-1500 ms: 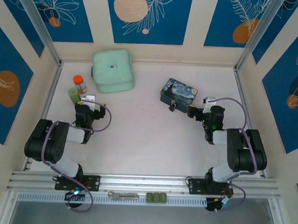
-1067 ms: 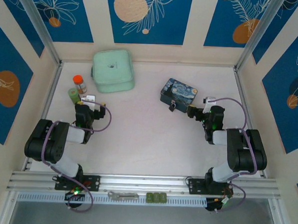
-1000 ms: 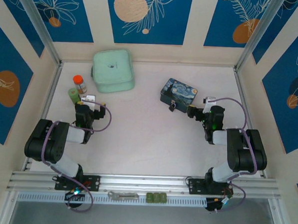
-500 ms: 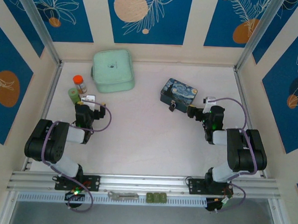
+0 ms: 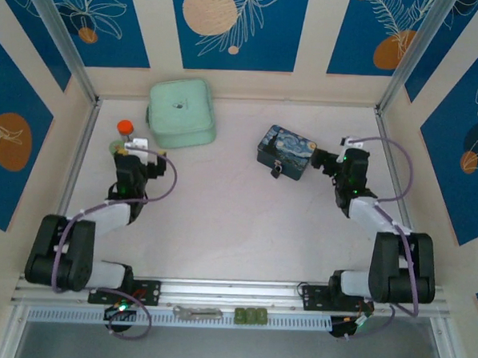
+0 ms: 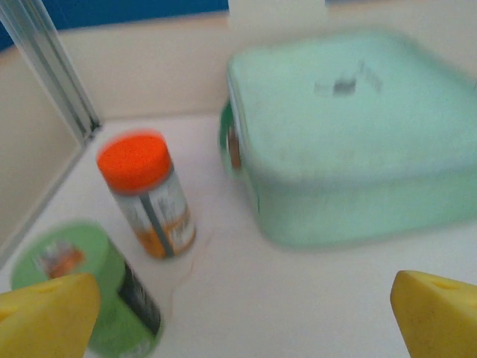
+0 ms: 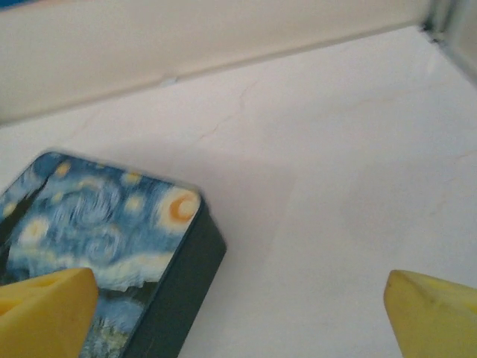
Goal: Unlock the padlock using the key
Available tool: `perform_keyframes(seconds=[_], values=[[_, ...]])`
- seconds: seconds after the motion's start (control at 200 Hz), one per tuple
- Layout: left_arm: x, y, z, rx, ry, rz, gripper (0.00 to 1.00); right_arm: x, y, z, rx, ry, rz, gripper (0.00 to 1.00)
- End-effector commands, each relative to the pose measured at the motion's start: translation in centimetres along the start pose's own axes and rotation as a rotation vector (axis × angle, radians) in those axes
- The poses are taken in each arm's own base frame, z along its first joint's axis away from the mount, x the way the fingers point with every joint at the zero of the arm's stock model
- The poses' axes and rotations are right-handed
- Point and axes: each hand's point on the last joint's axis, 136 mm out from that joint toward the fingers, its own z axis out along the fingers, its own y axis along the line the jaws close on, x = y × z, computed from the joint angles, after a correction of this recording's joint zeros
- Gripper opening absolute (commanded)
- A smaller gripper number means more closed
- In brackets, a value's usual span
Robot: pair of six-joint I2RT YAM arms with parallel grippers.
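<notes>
The tiny dark padlock (image 5: 277,170) hangs on the near side of the blue-and-yellow painted tin box (image 5: 285,148). The key is out of view. My right gripper (image 5: 320,159) stands open just right of the tin. In the right wrist view the tin's right corner (image 7: 112,246) lies by the left yellow finger (image 7: 45,313), and bare table is between the fingers of the right gripper (image 7: 238,317). My left gripper (image 5: 130,149) is open at the far left beside two small bottles, with nothing between the fingers of the left gripper (image 6: 242,321).
A mint-green lidded box (image 5: 181,112) (image 6: 350,134) sits at the back. An orange-capped bottle (image 5: 126,130) (image 6: 145,190) and a green-capped one (image 5: 115,148) (image 6: 82,298) stand by the left wall. A small silvery metal piece (image 5: 197,311) lies on the front rail.
Both arms have lifted their grippers. The left gripper moved up towards the bottles, and the right gripper moved back along the tin's right side.
</notes>
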Motion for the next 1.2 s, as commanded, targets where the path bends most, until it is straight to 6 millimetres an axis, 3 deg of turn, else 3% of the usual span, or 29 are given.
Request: perform_keyframes(seconds=[0.0, 0.05, 0.17, 0.36, 0.52, 0.635, 0.785, 0.91, 0.98, 1.065, 1.16, 1.195], values=[[-2.6, -1.8, -0.3, 0.082, 0.017, -0.143, 1.0, 5.3, -4.5, -1.9, 0.18, 0.281, 0.218, 0.91], [-3.6, -3.5, -0.3, 0.161, 0.025, -0.202, 1.0, 6.4, -5.7, -2.7, 0.205, 0.35, 0.295, 0.86], [-4.9, -8.8, -0.6, 0.336, 0.042, -0.31, 1.0, 9.5, -9.2, -5.3, 0.336, 0.49, 0.528, 0.85], [-3.0, -18.0, -2.1, 0.516, 0.127, -0.285, 1.0, 15.3, -13.9, -9.7, 0.564, 0.599, 0.887, 0.84], [-1.2, -22.1, -2.7, 0.628, 0.2, -0.29, 1.0, 18.1, -15.2, -11.2, 0.618, 0.598, 1.027, 0.84], [-0.6, -23.1, -2.7, 0.655, 0.246, -0.268, 1.0, 18.0, -15.6, -11.4, 0.641, 0.567, 1.023, 0.84], [-1.5, -23.3, -2.9, 0.653, 0.237, -0.266, 1.0, 17.9, -16.2, -10.8, 0.628, 0.548, 1.034, 0.77], [-2.3, -23.2, -3.1, 0.651, 0.22, -0.295, 1.0, 17.4, -16.9, -9.9, 0.599, 0.551, 1.029, 0.56], [-2.7, -23.2, -3.3, 0.653, 0.21, -0.304, 1.0, 17.2, -16.9, -9.3, 0.567, 0.559, 1.008, 0.34], [-2.9, -23.0, -3.7, 0.648, 0.199, -0.306, 1.0, 16.8, -16.6, -8.8, 0.519, 0.563, 0.984, 0.14], [-3.1, -22.5, -3.9, 0.64, 0.188, -0.308, 1.0, 16.2, -15.8, -8.4, 0.456, 0.564, 0.961, 0.0], [-3.1, -22.4, -4.0, 0.638, 0.186, -0.309, 1.0, 15.8, -15.3, -8.3, 0.426, 0.563, 0.939, 0.0]])
